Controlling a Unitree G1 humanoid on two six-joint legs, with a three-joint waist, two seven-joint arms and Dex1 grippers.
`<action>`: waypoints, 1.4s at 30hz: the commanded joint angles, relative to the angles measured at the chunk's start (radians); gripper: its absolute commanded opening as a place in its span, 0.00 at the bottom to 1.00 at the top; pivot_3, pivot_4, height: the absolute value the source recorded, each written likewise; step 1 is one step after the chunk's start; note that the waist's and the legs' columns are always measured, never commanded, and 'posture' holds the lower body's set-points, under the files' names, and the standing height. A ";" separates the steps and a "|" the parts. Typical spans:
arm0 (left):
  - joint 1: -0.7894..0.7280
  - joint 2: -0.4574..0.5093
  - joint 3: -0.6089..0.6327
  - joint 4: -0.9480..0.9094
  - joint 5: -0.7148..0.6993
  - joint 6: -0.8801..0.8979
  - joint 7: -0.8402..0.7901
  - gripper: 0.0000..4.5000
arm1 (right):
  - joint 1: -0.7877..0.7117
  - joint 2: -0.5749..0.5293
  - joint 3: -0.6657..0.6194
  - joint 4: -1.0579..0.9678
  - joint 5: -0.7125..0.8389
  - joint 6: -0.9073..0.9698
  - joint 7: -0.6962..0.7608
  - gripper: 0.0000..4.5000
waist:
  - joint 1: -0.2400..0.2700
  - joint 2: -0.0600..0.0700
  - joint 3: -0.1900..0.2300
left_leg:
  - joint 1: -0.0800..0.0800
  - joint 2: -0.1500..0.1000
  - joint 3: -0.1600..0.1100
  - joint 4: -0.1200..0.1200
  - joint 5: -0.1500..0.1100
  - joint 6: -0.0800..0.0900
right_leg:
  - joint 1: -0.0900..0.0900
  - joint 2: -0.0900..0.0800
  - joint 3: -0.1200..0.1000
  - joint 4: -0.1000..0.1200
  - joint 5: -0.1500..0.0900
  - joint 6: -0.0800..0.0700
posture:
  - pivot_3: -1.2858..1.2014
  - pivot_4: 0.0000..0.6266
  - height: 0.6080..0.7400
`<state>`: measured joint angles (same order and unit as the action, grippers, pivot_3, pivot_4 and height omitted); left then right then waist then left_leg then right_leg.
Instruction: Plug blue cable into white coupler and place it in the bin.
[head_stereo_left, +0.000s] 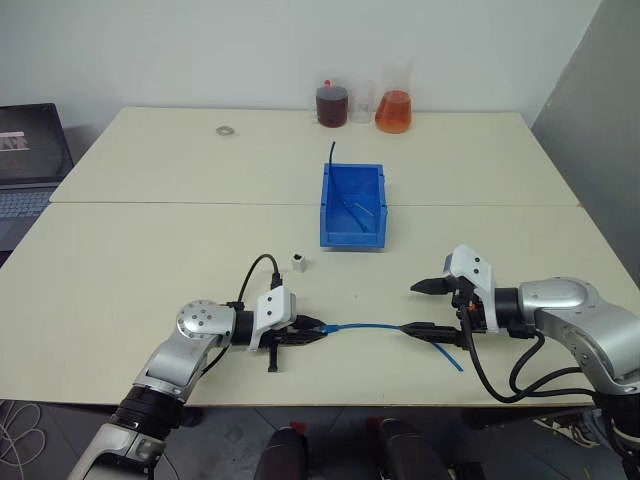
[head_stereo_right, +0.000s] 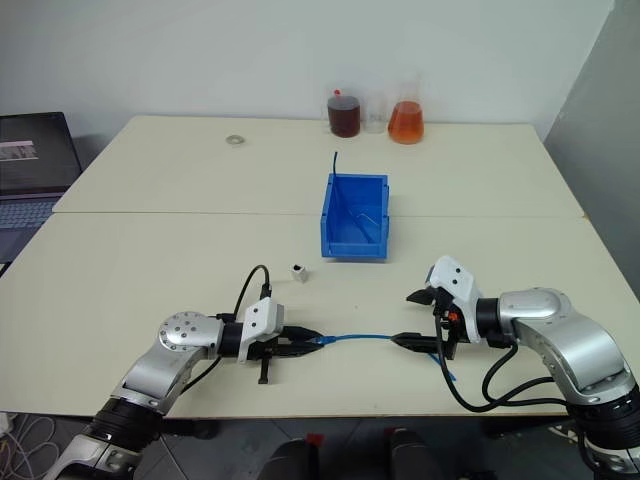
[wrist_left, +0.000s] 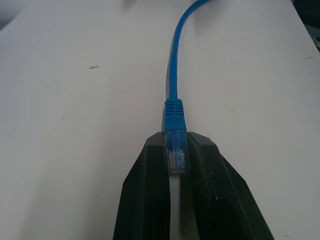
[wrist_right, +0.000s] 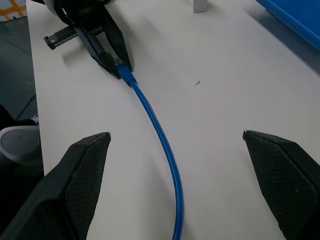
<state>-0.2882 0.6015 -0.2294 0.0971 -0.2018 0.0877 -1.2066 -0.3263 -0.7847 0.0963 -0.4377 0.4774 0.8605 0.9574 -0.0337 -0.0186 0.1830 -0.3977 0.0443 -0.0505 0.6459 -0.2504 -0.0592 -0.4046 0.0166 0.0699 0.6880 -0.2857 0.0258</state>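
The left gripper (head_stereo_left: 312, 330) is clamped on the clear plug of the blue cable (head_stereo_left: 365, 326): in the left wrist view both black fingers (wrist_left: 150, 200) press flat against the sides of the transparent connector, with its blue strain-relief boot just clear of the fingertips. From that grip the cable runs as a thin light-blue cord toward three o'clock along the near edge of the table (head_stereo_left: 150, 250), lying flat on the surface and curving gently until it passes beneath the right gripper (head_stereo_left: 425, 308), whose fingers stand spread wide above the cord, one to each side of it. A short tail of the cord sticks out past that gripper toward five o'clock. The white coupler (head_stereo_left: 298, 263), a tiny white block with a dark opening, sits alone on the table at about twelve o'clock from the left gripper, apart from the cable. Farther out, at roughly one o'clock from the left gripper, stands the bin (head_stereo_left: 353, 235), bright blue with raised walls and an open top; something thin and pale seems to lie inside it, though what it is cannot be made out, and a dark blue cable rises out of it over its far left corner. At the far edge stand a jar of dark liquid (head_stereo_left: 332, 105) and a flask of orange liquid (head_stereo_left: 394, 110).
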 joint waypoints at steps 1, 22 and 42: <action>-0.044 0.007 0.061 -0.088 -0.094 0.225 0.045 0.06 | -0.009 -0.033 -0.062 -0.066 0.061 0.015 0.015 1.00 | 0.000 0.000 0.000 | 0.000 0.000 0.000 0.000 0.000 0.000 | 0.000 0.000 0.000 0.000 0.000 0.000 | 0.52 0.24 1.00; -0.396 -0.162 0.413 -0.339 -0.863 1.036 0.455 0.06 | -0.304 0.341 -0.427 0.116 0.696 0.417 -0.468 1.00 | -0.003 -0.003 0.002 | -0.001 0.000 -0.003 0.001 0.000 0.000 | 0.000 0.000 -0.002 0.003 0.001 -0.001 | 0.52 0.24 1.00; -0.369 -0.165 0.396 -0.357 -0.940 1.043 0.516 0.06 | -0.353 0.325 -0.374 0.211 1.041 0.393 -0.639 0.39 | -0.001 -0.003 0.002 | -0.002 0.000 -0.002 0.000 0.000 0.000 | -0.001 0.000 -0.001 0.001 0.001 -0.001 | 0.52 0.24 1.00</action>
<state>-0.6559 0.4292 0.1631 -0.2252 -1.1202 1.1468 -0.6881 -0.6511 -0.4505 -0.2756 -0.2278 1.4766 1.2869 0.3245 -0.0343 -0.0219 0.1852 -0.3995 0.0440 -0.0522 0.6458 -0.2503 -0.0594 -0.4055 0.0164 0.0688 0.6890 -0.2850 0.0244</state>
